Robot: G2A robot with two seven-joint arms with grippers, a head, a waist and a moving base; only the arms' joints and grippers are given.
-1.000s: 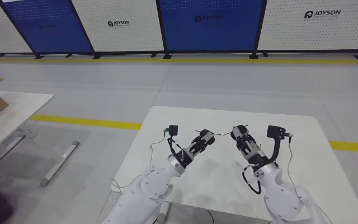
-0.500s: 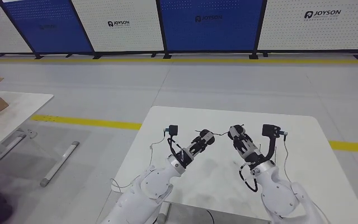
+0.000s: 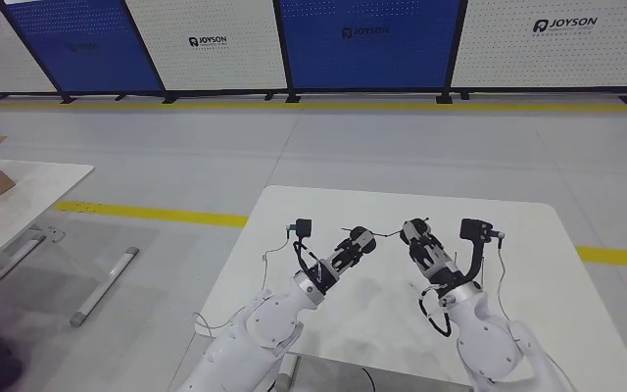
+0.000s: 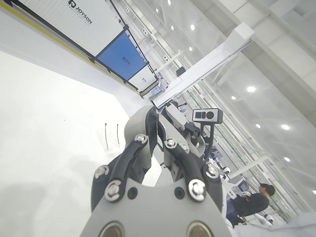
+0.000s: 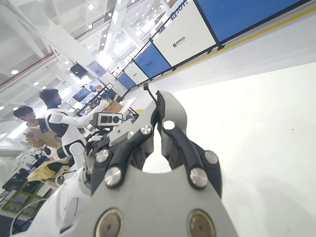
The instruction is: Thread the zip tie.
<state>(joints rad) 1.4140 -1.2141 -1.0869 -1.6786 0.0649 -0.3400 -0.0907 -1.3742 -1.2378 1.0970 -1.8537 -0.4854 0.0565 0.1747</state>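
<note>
black zip tie [image 5: 148,90] is pinched in the right hand [image 5: 158,101], jaws narrow on it, its head end poking out past the fingertips above the white table [image 3: 313,211]. the left hand [image 4: 155,118] sits close opposite, pressed together as well; i can't tell whether anything is in it. two spare ties [image 4: 106,137] lie side by side on the table.

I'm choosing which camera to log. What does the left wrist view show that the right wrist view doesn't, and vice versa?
Left wrist view: two loose zip ties lying side by side on the table. Right wrist view: the head of a zip tie poking out of the shut right gripper. Both: the table and the other arm's wrist camera.
</note>
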